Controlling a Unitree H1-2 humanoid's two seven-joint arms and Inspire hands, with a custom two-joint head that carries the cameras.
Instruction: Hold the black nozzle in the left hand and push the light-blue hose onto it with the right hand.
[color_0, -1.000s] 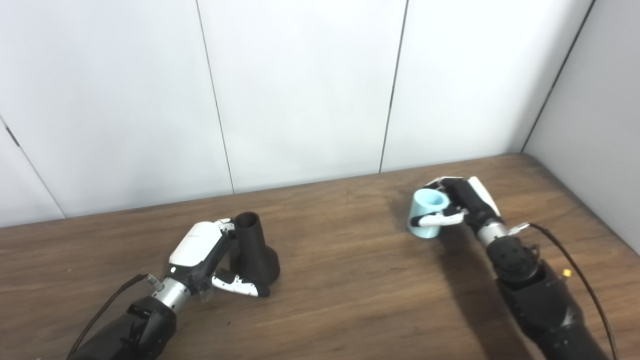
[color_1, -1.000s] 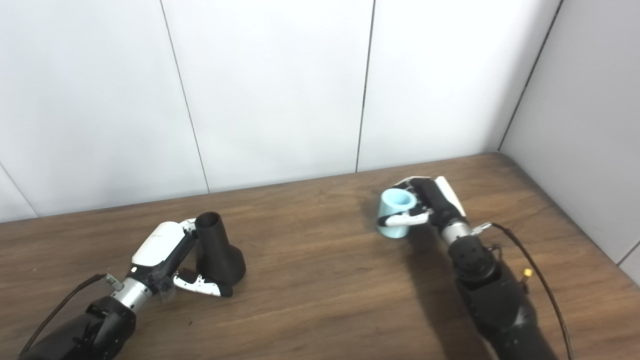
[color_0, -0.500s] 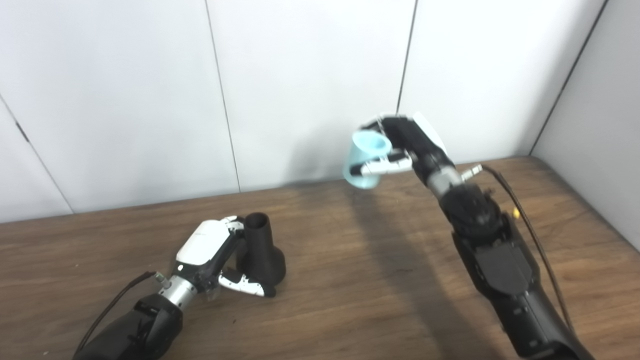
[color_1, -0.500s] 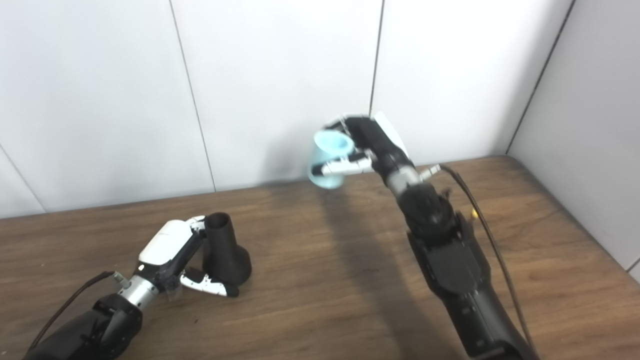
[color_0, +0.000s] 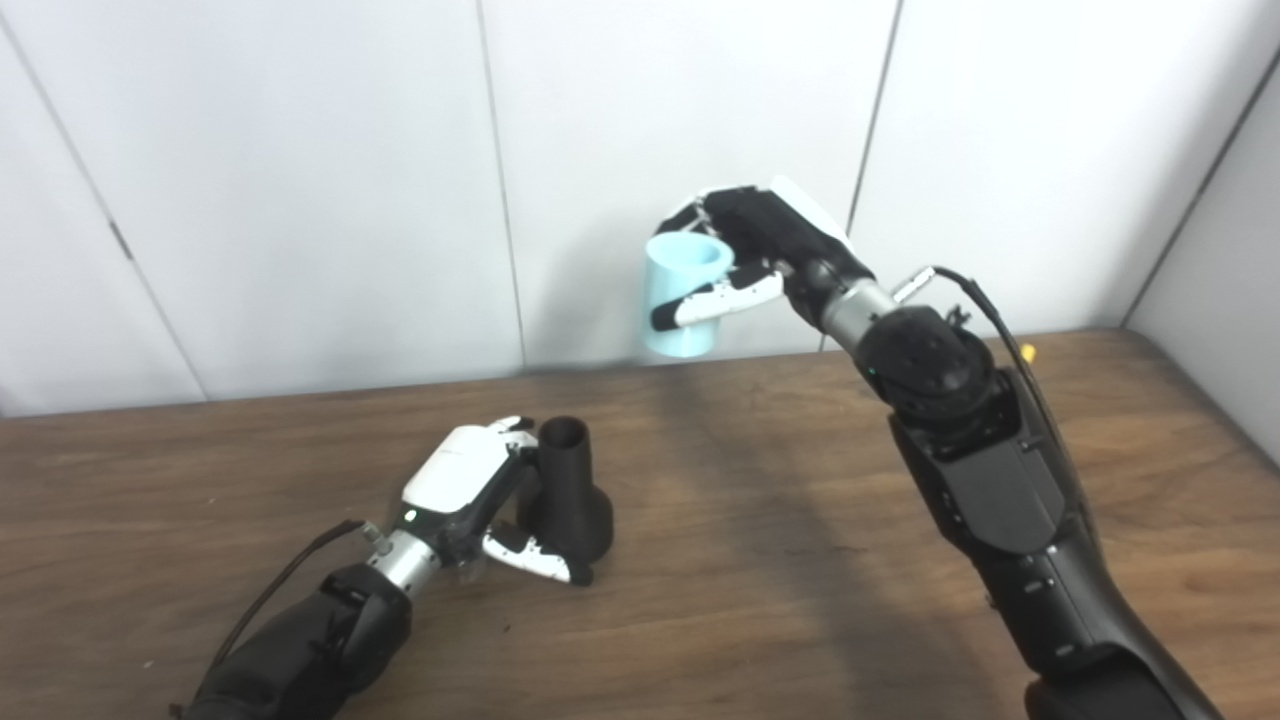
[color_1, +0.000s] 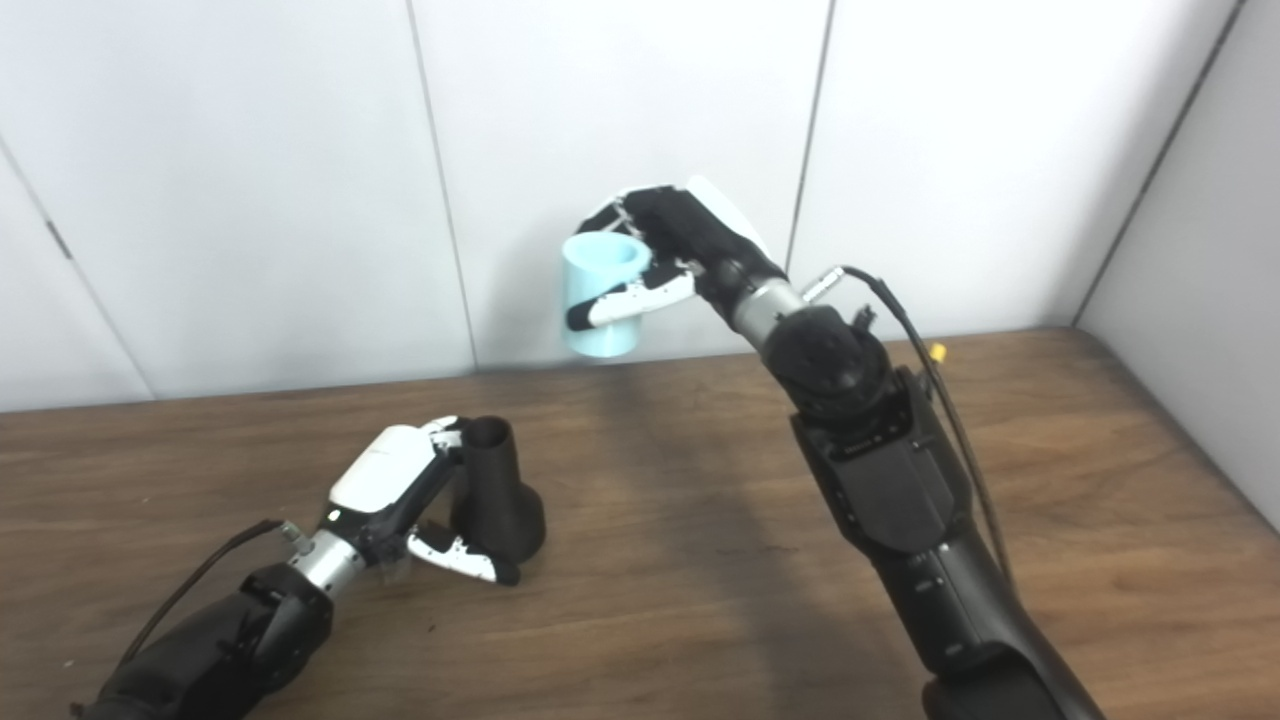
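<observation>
The black nozzle (color_0: 568, 490) stands upright on the wooden table (color_0: 760, 560), wide base down, open neck up. My left hand (color_0: 478, 490) is shut around it from the left, thumb across its base. My right hand (color_0: 760, 250) is shut on the light-blue hose (color_0: 682, 295), a short open tube, and holds it high in the air in front of the wall. The hose is up and to the right of the nozzle and apart from it. Both also show in the right eye view: the nozzle (color_1: 492, 490) and the hose (color_1: 600, 295).
White wall panels (color_0: 300, 180) stand close behind the table. A side wall (color_0: 1230, 250) closes the right end. A black cable with a yellow tag (color_0: 1030, 352) runs along my right forearm.
My right hand has lifted the hose off the table and carried it up and left toward the nozzle. The camera has shifted. My left hand stays on the nozzle.
</observation>
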